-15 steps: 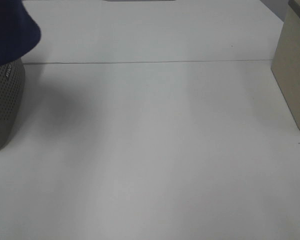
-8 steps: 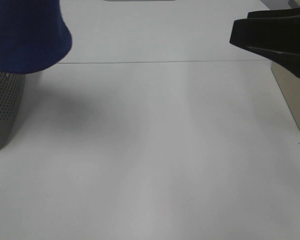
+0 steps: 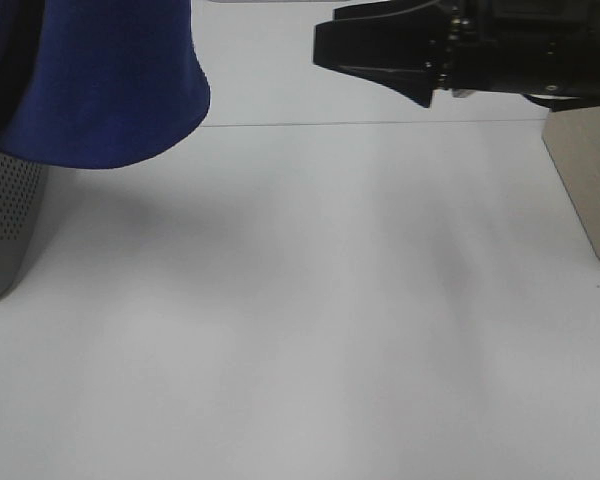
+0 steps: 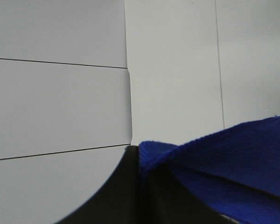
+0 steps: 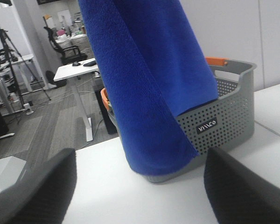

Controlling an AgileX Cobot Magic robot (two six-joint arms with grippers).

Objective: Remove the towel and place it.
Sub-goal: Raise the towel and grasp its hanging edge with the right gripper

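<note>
The blue towel [image 3: 100,80] hangs up in the air at the far left of the white table [image 3: 300,330]. Its round bottom end is off the table and makes a soft shadow under it. It hangs just in front of the grey basket [image 3: 5,220], which stands at the left edge and is full of little holes. The left gripper [image 4: 139,158] holds the towel: in the left wrist view a corner of the blue cloth is tucked tight against its black finger, and the rest of the cloth runs off to one side. The right gripper [image 3: 325,40] comes in from the right, high over the back of the table, and points at the towel without touching it. Its two black fingers [image 5: 37,186] are spread wide apart with nothing in them (the right wrist view shows the towel and basket in the gap between them). In that view the basket has a small black label [image 5: 206,125] on its side and something orange [image 5: 217,60] on its rim. A tan box [image 3: 590,190] stands at the right edge of the table, under the right arm.
</note>
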